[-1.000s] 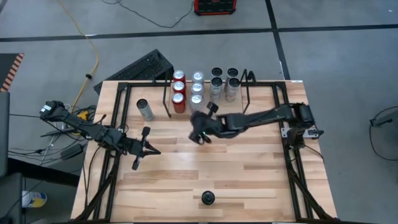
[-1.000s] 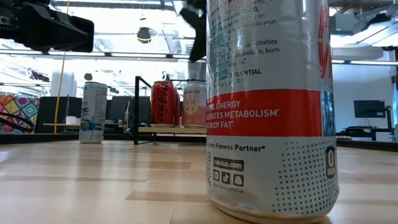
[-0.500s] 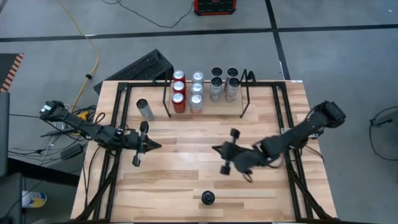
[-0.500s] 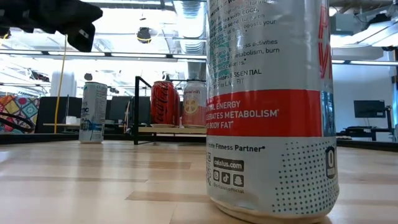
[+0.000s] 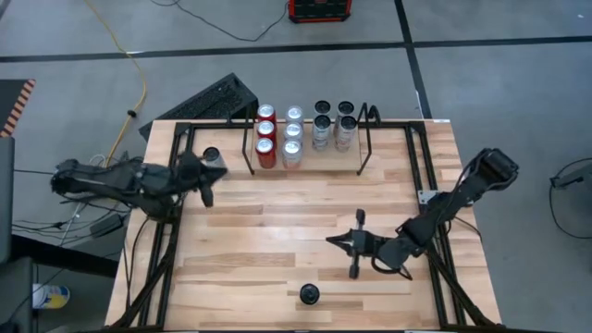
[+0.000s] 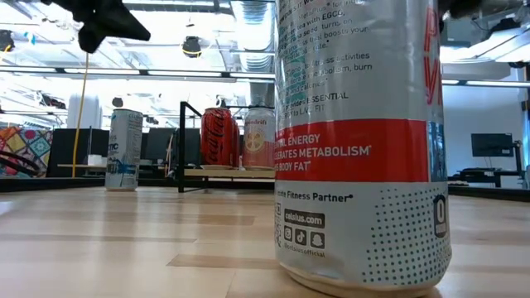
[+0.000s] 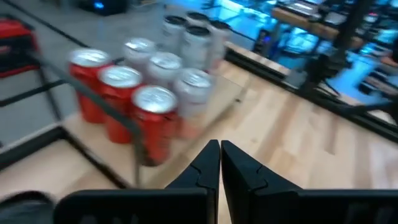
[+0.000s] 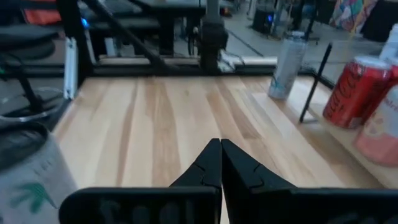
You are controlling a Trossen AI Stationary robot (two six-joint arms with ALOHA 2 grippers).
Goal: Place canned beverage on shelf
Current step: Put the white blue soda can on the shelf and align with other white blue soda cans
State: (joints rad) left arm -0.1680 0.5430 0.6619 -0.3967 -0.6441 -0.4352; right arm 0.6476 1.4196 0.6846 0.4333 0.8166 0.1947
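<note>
The shelf [image 5: 305, 148] is a low black wire rack at the table's far edge, and several cans stand on it: red [image 5: 265, 148], pale [image 5: 292, 139] and dark-topped [image 5: 333, 125]. It also shows in the left wrist view [image 7: 134, 124]. A loose silver can [image 5: 213, 159] stands upright left of the shelf. A grey-and-red can [image 5: 308, 294] stands near the table's near edge and fills the low view [image 6: 356, 141]. My left gripper [image 5: 211, 176] is shut and empty, raised beside the loose silver can. My right gripper [image 5: 331, 240] is shut and empty over the table's middle right, pointing left.
Black tubular rail frames [image 5: 171, 222] run along the table's left, right [image 5: 435, 250] and far sides. A keyboard [image 5: 208, 97] lies on the floor beyond the far left corner. Bare wood [image 5: 268, 231] lies between the two grippers.
My right gripper has drawn back from the front of the shelf toward the table's near right and now points left. My left gripper has gone from the table's left middle toward the far edge and up, ending beside the loose silver can. No can has moved.
</note>
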